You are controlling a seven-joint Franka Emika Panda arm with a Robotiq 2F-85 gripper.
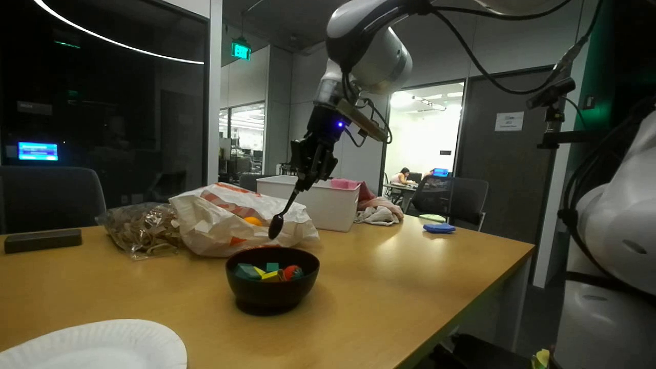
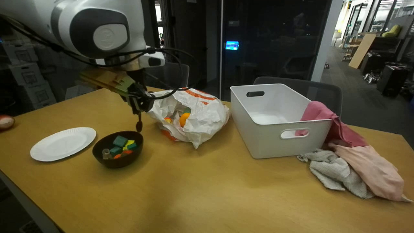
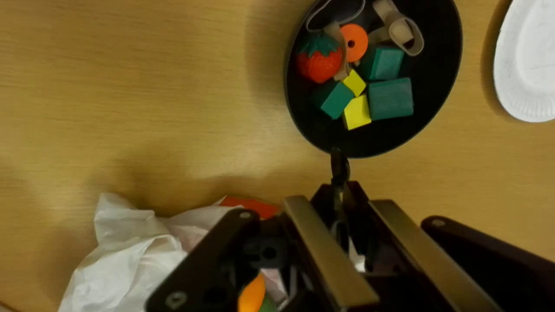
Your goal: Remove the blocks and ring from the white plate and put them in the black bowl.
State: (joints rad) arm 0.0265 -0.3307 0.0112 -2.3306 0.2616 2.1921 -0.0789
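Note:
The black bowl (image 1: 271, 298) stands on the table in both exterior views (image 2: 113, 163). In the wrist view it holds yellow blocks (image 3: 357, 113), several blue-green blocks (image 3: 391, 99), the orange ring (image 3: 360, 45), a toy strawberry (image 3: 319, 66) and tan strips (image 3: 391, 19). The white plate (image 2: 63, 144) lies beside the bowl and shows partly in the wrist view (image 3: 529, 56). My gripper (image 1: 302, 185) is shut on the handle of a black spoon (image 1: 277, 226). The spoon hangs bowl-end down above the table, near the bowl's rim. Handle parts are hidden between the fingers (image 3: 339, 188).
A crumpled white bag (image 2: 207, 121) with an orange toy (image 2: 184, 119) lies close to the gripper. A white bin (image 2: 275, 142) with pink cloth (image 2: 318, 111) over its edge stands farther along. A clear bag of tan strips (image 1: 146, 228) and a dark bar (image 1: 43, 241) lie on the table.

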